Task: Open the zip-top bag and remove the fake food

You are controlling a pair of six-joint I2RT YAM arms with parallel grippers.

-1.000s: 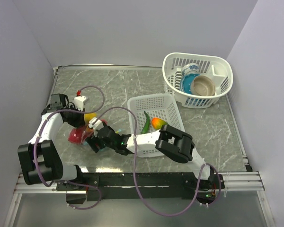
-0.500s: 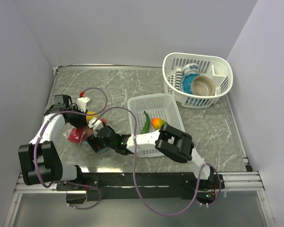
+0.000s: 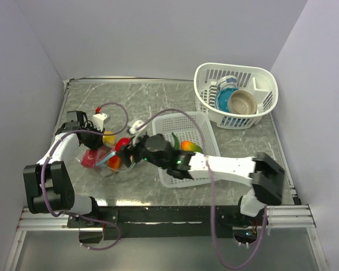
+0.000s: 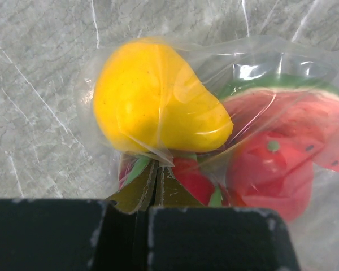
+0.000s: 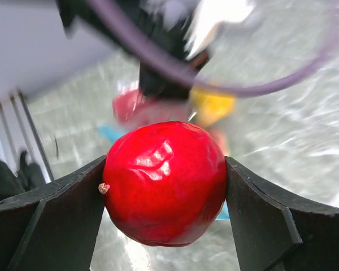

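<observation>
The clear zip-top bag (image 3: 99,161) lies at the left of the table, its teal strip (image 5: 110,134) blurred in the right wrist view. In the left wrist view the bag (image 4: 260,62) holds a yellow fruit (image 4: 158,99), a watermelon slice (image 4: 282,113) and a red piece (image 4: 268,175). My left gripper (image 4: 156,172) is shut on a fold of the bag's plastic; it also shows in the top view (image 3: 96,140). My right gripper (image 5: 165,186) is shut on a glossy red apple (image 5: 165,183) and holds it above the table, just right of the bag (image 3: 123,145).
A white rectangular basket (image 3: 181,117) holds a green chili (image 3: 174,145) and an orange fruit (image 3: 187,147). An oval white basket (image 3: 237,70) at the back right holds blue and tan bowls. Walls close in on the left, back and right.
My right gripper has come up and away from the bag with the red apple in it, and the right arm has swung over. The left gripper still holds the bag.
</observation>
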